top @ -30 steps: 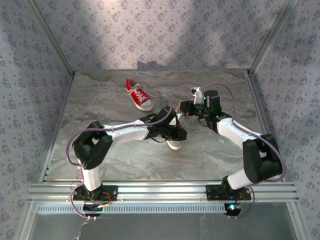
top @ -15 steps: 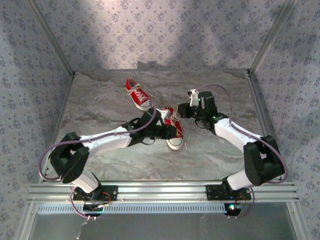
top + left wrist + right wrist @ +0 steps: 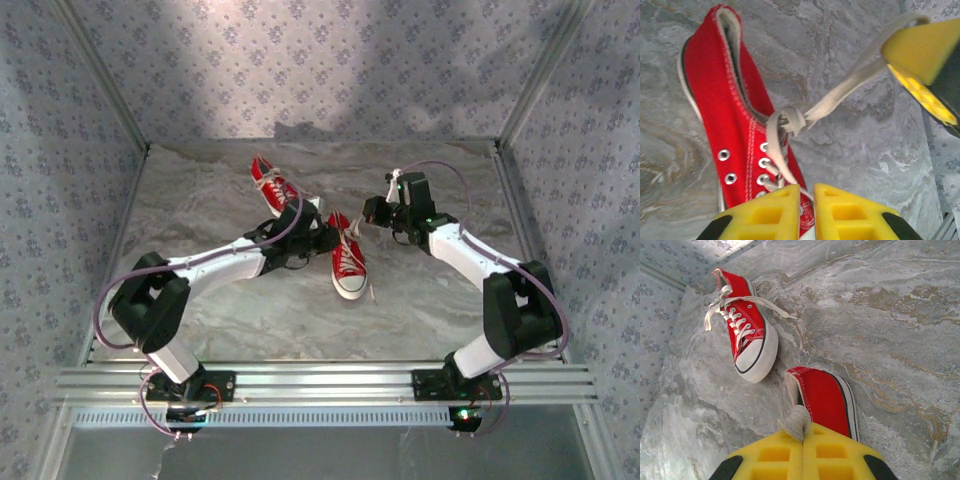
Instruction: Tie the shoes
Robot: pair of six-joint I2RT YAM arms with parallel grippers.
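Two red shoes with white laces lie on the marble table. The near shoe (image 3: pixel 349 257) (image 3: pixel 737 135) (image 3: pixel 826 396) points its toe toward me. From its half-knot (image 3: pixel 789 118), one lace (image 3: pixel 850 82) runs taut to my right gripper (image 3: pixel 372 212) (image 3: pixel 804 432), which is shut on the folded lace end (image 3: pixel 799 421). My left gripper (image 3: pixel 322 238) (image 3: pixel 806 194) hovers at the shoe's left side, its jaws part open over the red upper. The far shoe (image 3: pixel 273 189) (image 3: pixel 747 340) lies apart with loose laces.
Patterned walls enclose the table on three sides, with metal corner posts (image 3: pixel 110 95). An aluminium rail (image 3: pixel 320 380) carrying both arm bases runs along the near edge. Bare marble (image 3: pixel 430 300) lies in front of the near shoe and to the right.
My left gripper slid forward and left off the top of the near shoe, uncovering it, and its jaws closed partway. My right gripper barely moved and kept the lace.
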